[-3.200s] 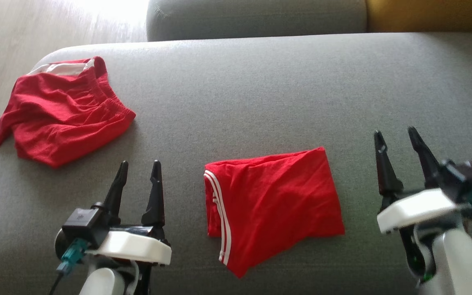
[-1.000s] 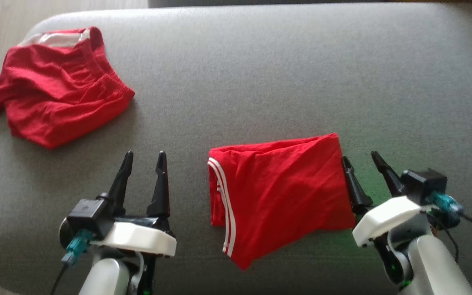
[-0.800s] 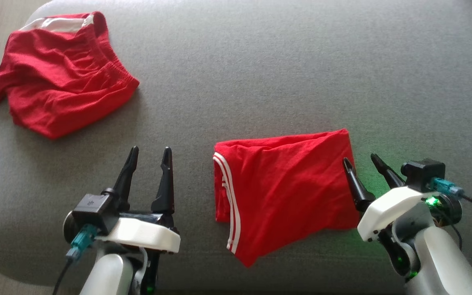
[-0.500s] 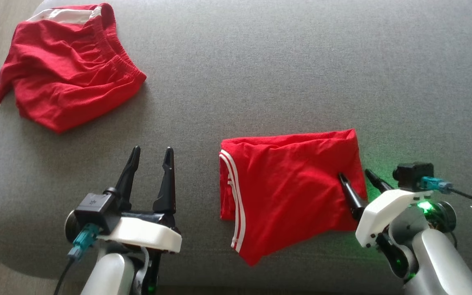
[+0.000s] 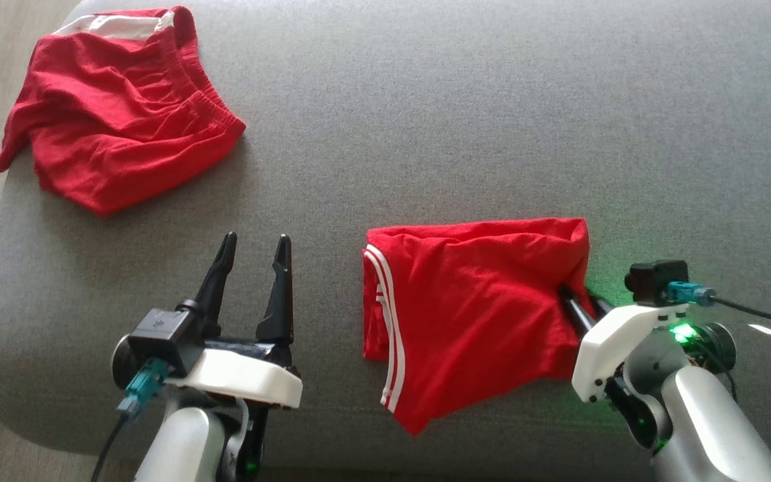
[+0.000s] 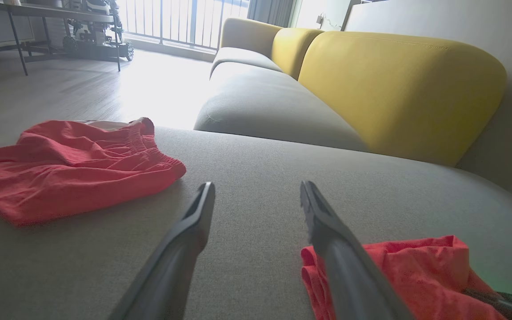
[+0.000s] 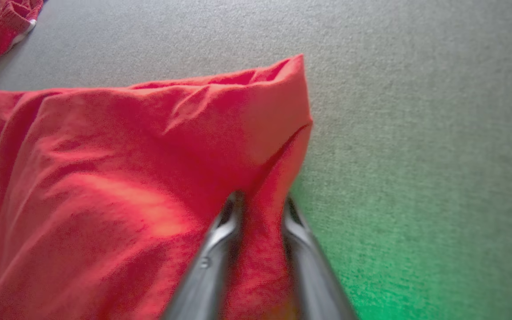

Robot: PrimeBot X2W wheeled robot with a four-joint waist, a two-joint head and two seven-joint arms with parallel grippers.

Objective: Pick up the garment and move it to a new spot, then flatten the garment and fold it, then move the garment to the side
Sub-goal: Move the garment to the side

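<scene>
The folded red cloth garment [image 5: 472, 321] with white stripes along one hem lies on the grey fabric sofa seat [image 5: 425, 100], near its front edge and to the right of centre in the head view. Its longer axis runs across the robot, with the striped hem on the left and a plain folded edge on the right. The right end effector [image 5: 578, 298] is at that right edge, its fingers pointing inward over the cloth. This arm is plainly the nearer one, so any lift or drag would likely start from this side. The left end effector [image 5: 256, 244] hovers released, fingers spread, beside the striped hem with a gap of bare seat between. The right wrist view settles what the head view leaves vague: the right end effector [image 7: 260, 202] is closing on a raised ridge of the garment [image 7: 127, 178], which bunches between the two fingers. The left wrist view adds the garment's [image 6: 416, 262] low profile past the left end effector [image 6: 257, 189], and a yellow upholstered backrest [image 6: 394, 89] behind. A second pair of crumpled red shorts [image 5: 118, 114] lies well apart at the far left corner.
</scene>
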